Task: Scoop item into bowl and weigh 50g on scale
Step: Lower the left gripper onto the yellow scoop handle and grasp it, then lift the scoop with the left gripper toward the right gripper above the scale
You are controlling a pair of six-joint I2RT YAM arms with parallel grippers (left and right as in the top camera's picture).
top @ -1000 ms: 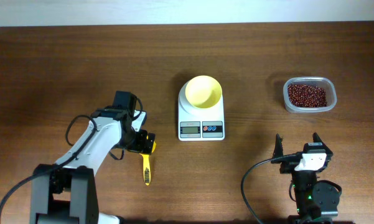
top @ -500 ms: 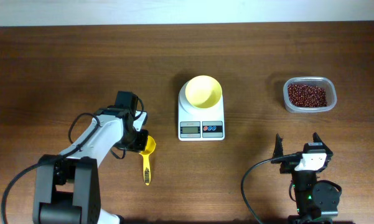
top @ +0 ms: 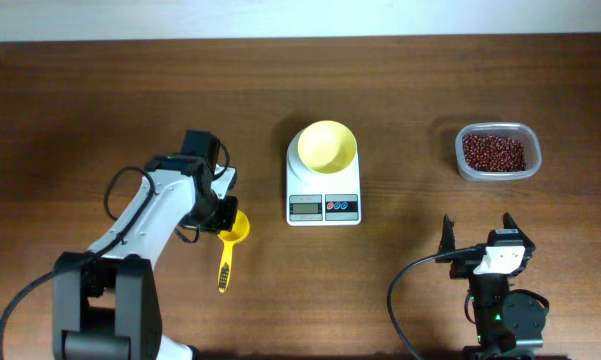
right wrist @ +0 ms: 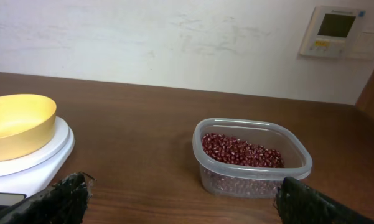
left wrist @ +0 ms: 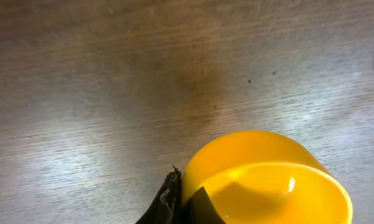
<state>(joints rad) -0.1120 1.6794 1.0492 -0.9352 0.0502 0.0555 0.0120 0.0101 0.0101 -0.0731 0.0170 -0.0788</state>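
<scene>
Jaws of left gripper (top: 224, 218) clamp the scoop (top: 236, 232) — lifted, handle swung leftward; right gripper (top: 477, 238) gapes — unmoved.

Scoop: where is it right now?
In the overhead view the yellow scoop is left of the scale, its cup pinched by the left pincer, handle pointing toward the robot.

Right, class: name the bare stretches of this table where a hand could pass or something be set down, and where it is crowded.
Free: the table between scale and tub of beans; the strip behind them along the far edge; the far-left corner. Crowded: left of the scale, where the left gripper meets the scoop.
</scene>
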